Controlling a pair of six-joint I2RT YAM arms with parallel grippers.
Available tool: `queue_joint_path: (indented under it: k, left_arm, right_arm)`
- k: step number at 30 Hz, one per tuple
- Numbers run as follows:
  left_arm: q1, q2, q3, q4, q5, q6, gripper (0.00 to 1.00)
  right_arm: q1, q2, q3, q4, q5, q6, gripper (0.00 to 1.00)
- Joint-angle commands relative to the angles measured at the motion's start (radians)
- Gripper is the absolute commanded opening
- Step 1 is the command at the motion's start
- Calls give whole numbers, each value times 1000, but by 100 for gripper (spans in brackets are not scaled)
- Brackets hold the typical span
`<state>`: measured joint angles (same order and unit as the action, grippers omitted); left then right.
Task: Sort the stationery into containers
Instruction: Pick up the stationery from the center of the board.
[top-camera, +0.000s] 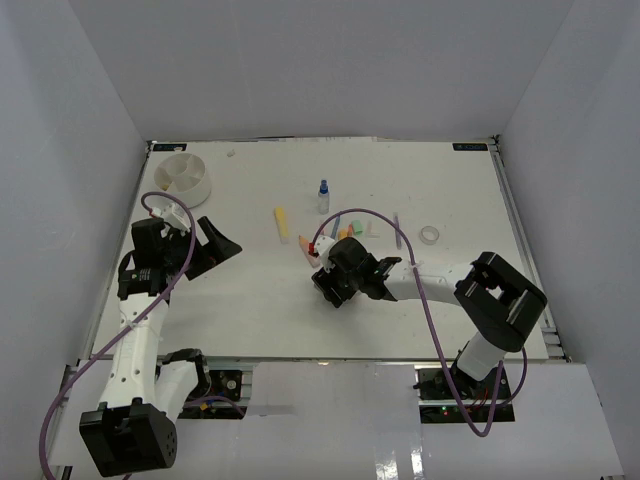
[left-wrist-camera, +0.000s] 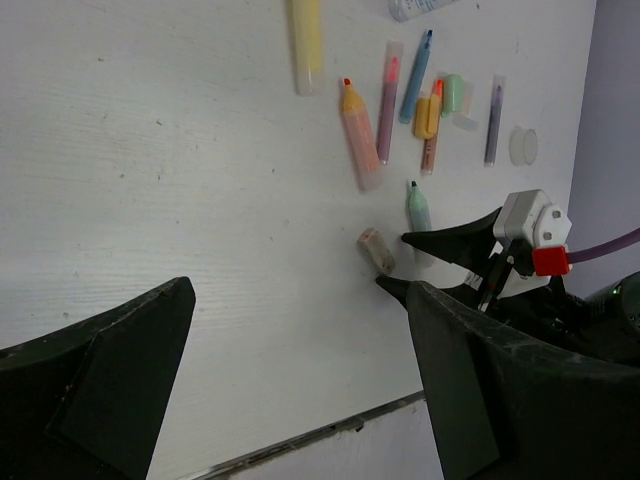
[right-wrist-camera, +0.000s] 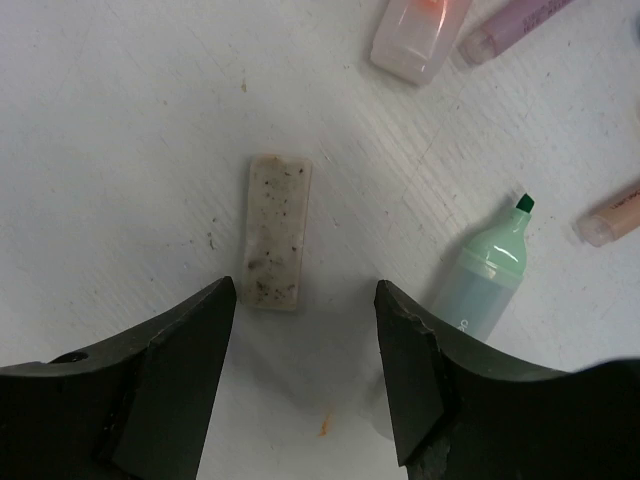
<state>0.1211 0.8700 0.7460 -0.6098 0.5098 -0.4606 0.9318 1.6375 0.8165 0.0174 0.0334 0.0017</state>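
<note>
1. The white tub (top-camera: 185, 175) is sitting at the far left of the table (top-camera: 250, 310), well apart from the stationery.
2. The left gripper (top-camera: 222, 246) is hovering in front of it, fingers spread wide, holding nothing.
3. A yellow marker (top-camera: 282, 222) is lying mid-table, with a blue-capped bottle (top-camera: 323, 195) standing beyond it.
4. The right gripper (right-wrist-camera: 305, 300) is reaching low over a speckled eraser (right-wrist-camera: 275, 230), fingers apart and flanking its near end. A teal marker (right-wrist-camera: 490, 280) is lying just beside.
5. A tape ring (top-camera: 429, 234) is lying farther right.

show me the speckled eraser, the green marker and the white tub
speckled eraser (right-wrist-camera: 275, 230): right wrist view, middle of its top face.
green marker (right-wrist-camera: 490, 278): right wrist view, on its pale barrel.
white tub (top-camera: 203, 188): top external view, on its outer wall.
</note>
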Motion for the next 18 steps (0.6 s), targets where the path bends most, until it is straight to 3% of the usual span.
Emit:
queue_joint_path:
  k: [1, 8, 11, 18]
  left_arm:
    - [-12, 11, 16, -2, 47, 4, 98]
    - [-63, 61, 53, 1, 68, -24, 98]
    - [-150, 90, 76, 18, 62, -61, 98]
    - [-338, 191, 145, 45, 23, -125, 97]
  right_arm:
    - [15, 35, 41, 27, -23, -29, 64]
    - [33, 29, 44, 29, -23, -35, 38]
    - [41, -45, 0, 88, -72, -37, 29]
    - [59, -244, -66, 203, -78, -49, 24]
